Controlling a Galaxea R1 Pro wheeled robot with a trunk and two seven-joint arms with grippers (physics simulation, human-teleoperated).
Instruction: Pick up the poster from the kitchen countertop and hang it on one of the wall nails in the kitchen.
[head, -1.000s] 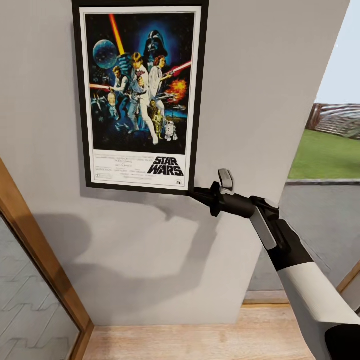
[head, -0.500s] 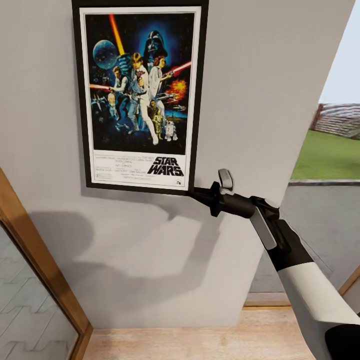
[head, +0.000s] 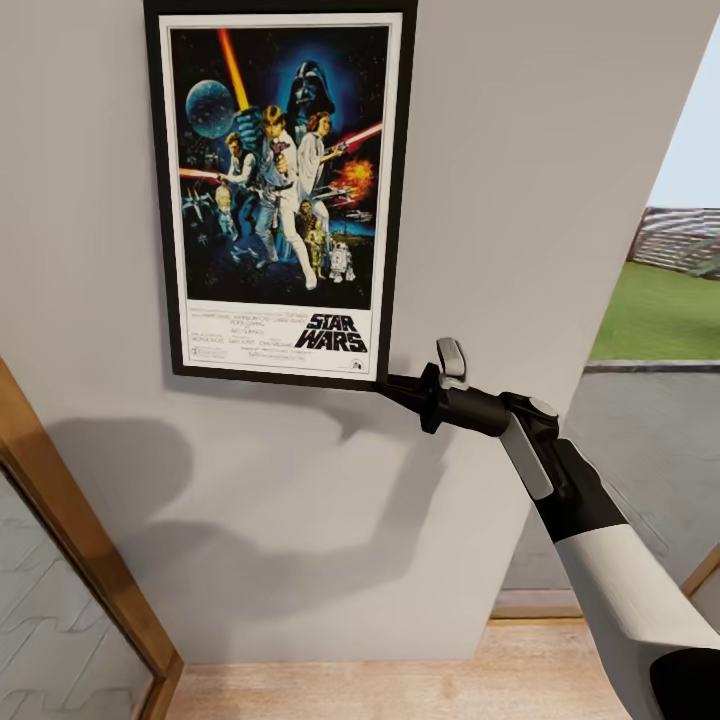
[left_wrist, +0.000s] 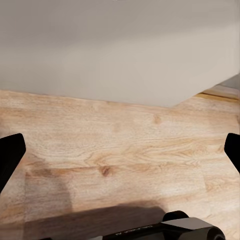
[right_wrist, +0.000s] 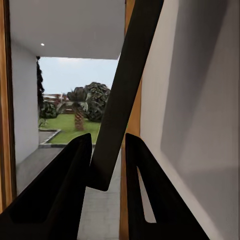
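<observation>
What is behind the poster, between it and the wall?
The poster stands upright before the grey wall, its lower corner pinched by the right tool. The poster covers the wall area behind it, so no nail or hook can be seen there.

The poster (head: 280, 190) is held upright in front of the grey wall (head: 520, 180). The right gripper (head: 392, 386) reaches its lower right corner and seems to pinch the frame there, though the fingertips are hard to make out.
</observation>
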